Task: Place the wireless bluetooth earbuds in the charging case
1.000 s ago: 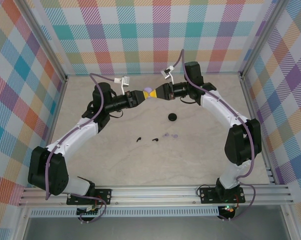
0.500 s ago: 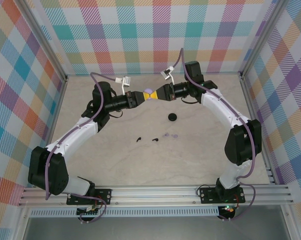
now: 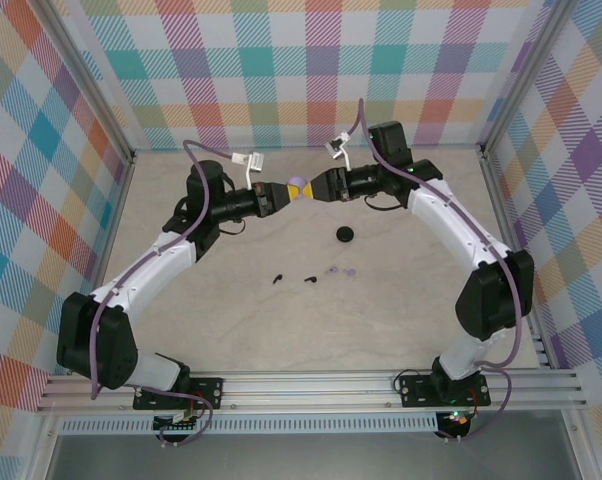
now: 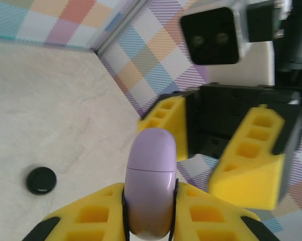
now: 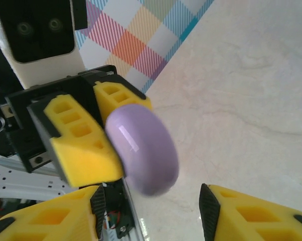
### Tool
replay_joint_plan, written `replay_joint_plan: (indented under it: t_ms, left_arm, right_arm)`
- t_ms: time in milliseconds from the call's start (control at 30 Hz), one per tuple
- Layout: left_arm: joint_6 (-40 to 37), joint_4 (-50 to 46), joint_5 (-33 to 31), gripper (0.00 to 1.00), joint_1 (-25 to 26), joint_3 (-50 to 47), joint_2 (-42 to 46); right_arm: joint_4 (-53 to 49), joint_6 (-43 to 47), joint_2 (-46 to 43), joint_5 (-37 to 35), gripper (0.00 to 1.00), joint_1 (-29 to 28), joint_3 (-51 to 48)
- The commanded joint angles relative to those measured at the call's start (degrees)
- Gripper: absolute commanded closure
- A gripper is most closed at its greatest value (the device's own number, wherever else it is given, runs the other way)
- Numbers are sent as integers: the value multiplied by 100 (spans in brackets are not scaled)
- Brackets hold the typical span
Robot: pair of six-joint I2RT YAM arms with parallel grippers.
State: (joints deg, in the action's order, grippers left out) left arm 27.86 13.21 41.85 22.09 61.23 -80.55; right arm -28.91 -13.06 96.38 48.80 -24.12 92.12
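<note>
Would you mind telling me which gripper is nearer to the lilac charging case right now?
Left. The left gripper has its fingers clamped on the lilac charging case; the right gripper faces it from the opposite side, fingers open and apart from it.

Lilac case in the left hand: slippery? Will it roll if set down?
The lilac case looks glossy, with a bright highlight, so probably slick in the left hand. Its shell shows no denting where pinched, so likely rigid. Rounded, it would probably rock or roll on the table.
</note>
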Motion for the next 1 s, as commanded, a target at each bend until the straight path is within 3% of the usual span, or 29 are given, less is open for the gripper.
replay_joint_plan:
  t_ms: [0, 167, 467, 967]
  left_arm:
    - [-980, 707, -208, 90, 110, -272, 393]
    - [-1830, 715, 172, 91, 129, -195, 420]
    - [-1872, 1310, 522, 96, 187, -269, 399]
    - [-2131, 1044, 560, 95, 383, -383, 449]
  right_arm:
    - [-240, 325, -449, -347, 44, -31, -97]
    - [-344, 516, -600, 42, 42, -49, -197]
    - [-640, 864, -673, -21, 41, -84, -135]
    - [-573, 629, -674, -696, 42, -163, 26]
